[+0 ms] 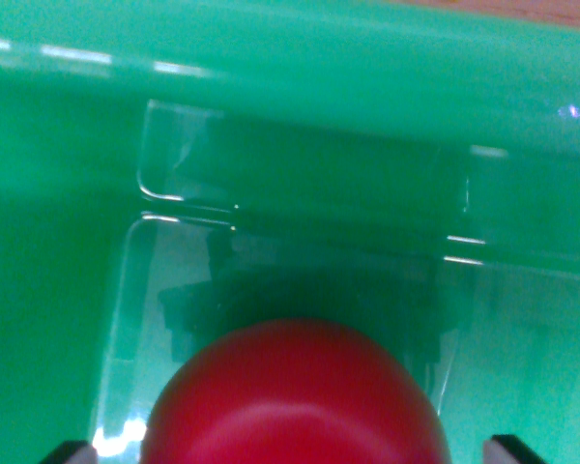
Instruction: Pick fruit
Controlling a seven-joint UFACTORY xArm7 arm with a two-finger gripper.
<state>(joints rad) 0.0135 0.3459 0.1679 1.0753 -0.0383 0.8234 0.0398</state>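
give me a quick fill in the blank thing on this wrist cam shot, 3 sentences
1. The round fruit at the bottom of the wrist view is ____ in colour.
2. The container around and behind it is ____ plastic.
3. The strip of bare surface past the container's rim shows at the ____ right corner of the view.

Missing words: red; green; top

no readable text, no labels, no brands, no numbers, plain red fruit (295, 396), plain green bin (367, 77), nothing printed on either
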